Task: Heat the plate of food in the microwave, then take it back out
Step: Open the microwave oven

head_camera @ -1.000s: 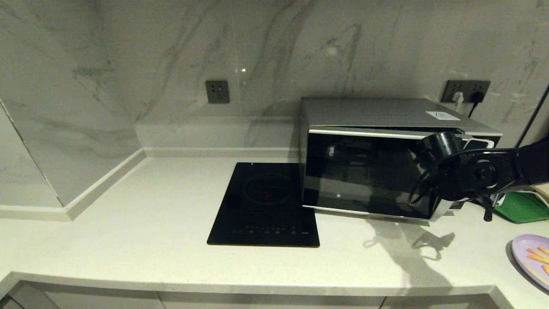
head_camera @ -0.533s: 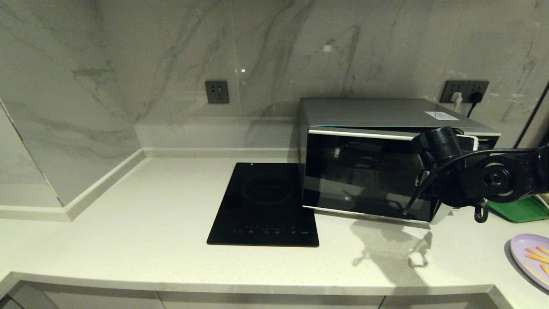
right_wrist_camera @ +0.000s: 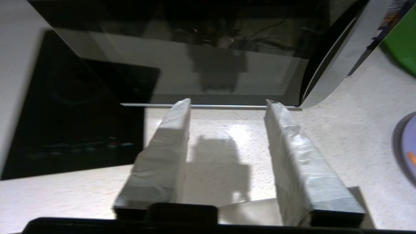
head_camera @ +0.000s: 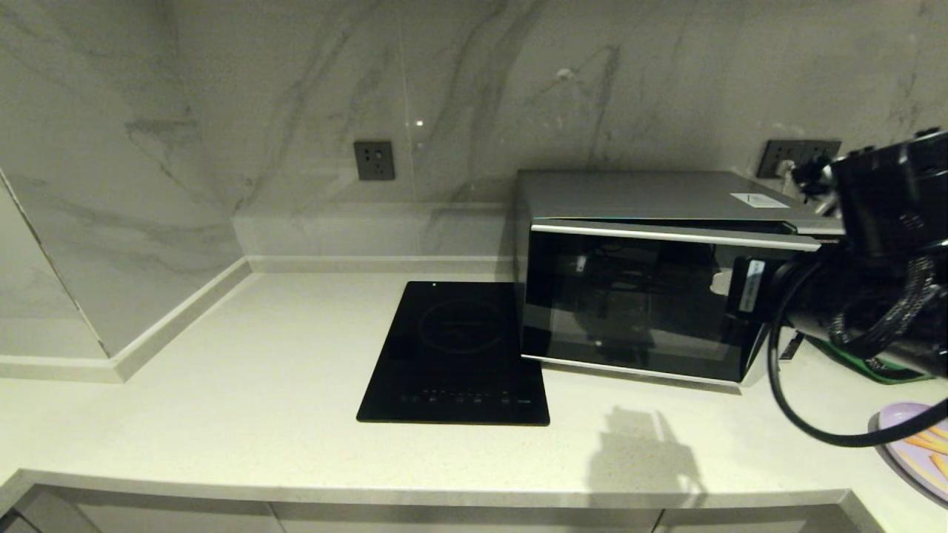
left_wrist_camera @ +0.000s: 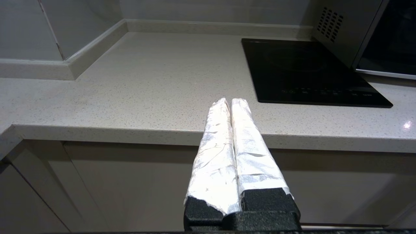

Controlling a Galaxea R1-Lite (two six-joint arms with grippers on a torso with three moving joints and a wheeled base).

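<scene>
The microwave sits at the far right of the bench, its dark glass door swung slightly ajar at the right edge, the silver trim standing off from the body. Just left of it, touching or nearly so, lies a flat black cooktop.

The right arm reaches in from the right, at about the height of the door's right end, with black cables looping below it. Seen from its wrist, the right gripper hangs above the bench just in front of the door, its two taped fingers spread wide apart with nothing between them. The door glass mirrors the gripper. The fingertips are well above the door's bottom rim, but I cannot tell whether they touch the door.

The plate rests on the bench at the near right corner, mostly cut off by the frame, with orange-yellow sticks on it; it is outside the microwave and well apart from the gripper. A green tray lies on the bench right of the microwave, largely hidden behind the arm.

The left gripper is parked low by the bench's near edge, at the left, its taped fingers pressed together and empty.

On the far marble wall, a socket sits left of the microwave.
</scene>
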